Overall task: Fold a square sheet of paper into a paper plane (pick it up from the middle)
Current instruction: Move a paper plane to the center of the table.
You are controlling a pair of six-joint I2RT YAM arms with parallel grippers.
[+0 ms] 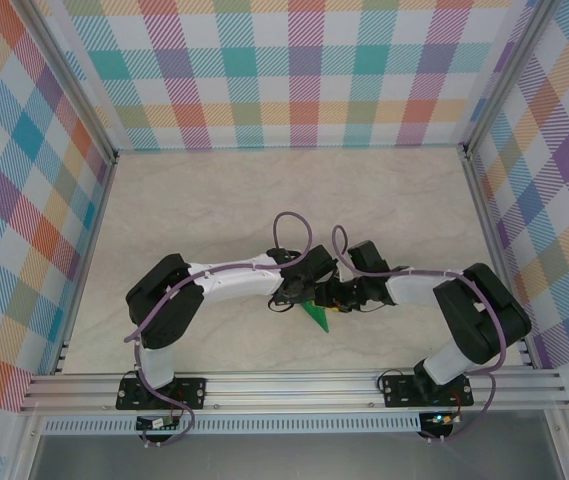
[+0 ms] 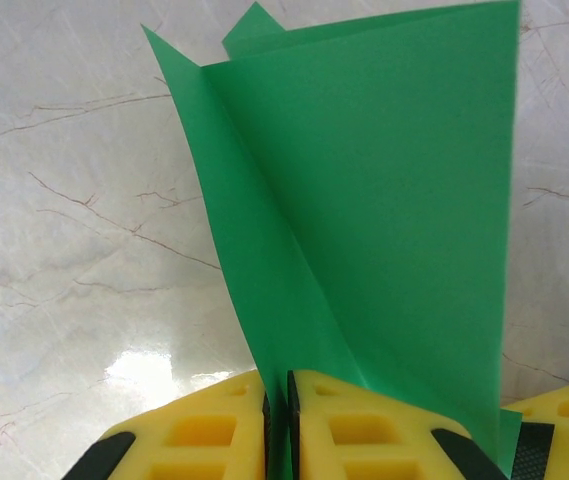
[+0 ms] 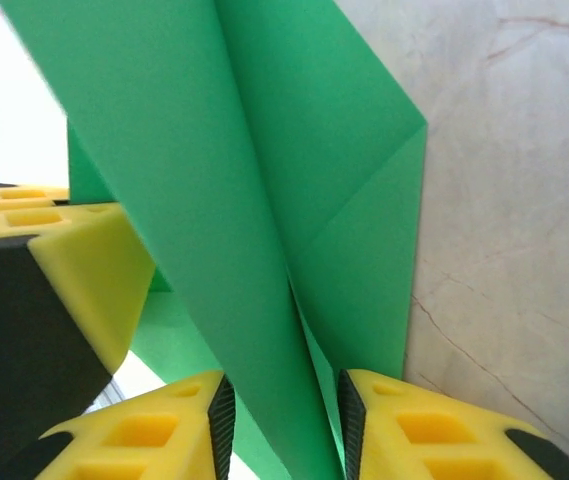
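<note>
The square sheet of paper is bright green and folded into a narrow pointed paper plane shape with layered creases. It is held off the table near the front edge, tip pointing toward the arm bases. My left gripper is shut on one folded layer of the paper. My right gripper faces it from the right, with its jaws apart around a creased fold of the paper. In the top view the left gripper and right gripper almost meet over the paper.
The marble-patterned tabletop stretches behind the arms to checked walls on three sides. An aluminium rail runs along the near edge. A yellow finger of the left gripper stands close beside the right gripper.
</note>
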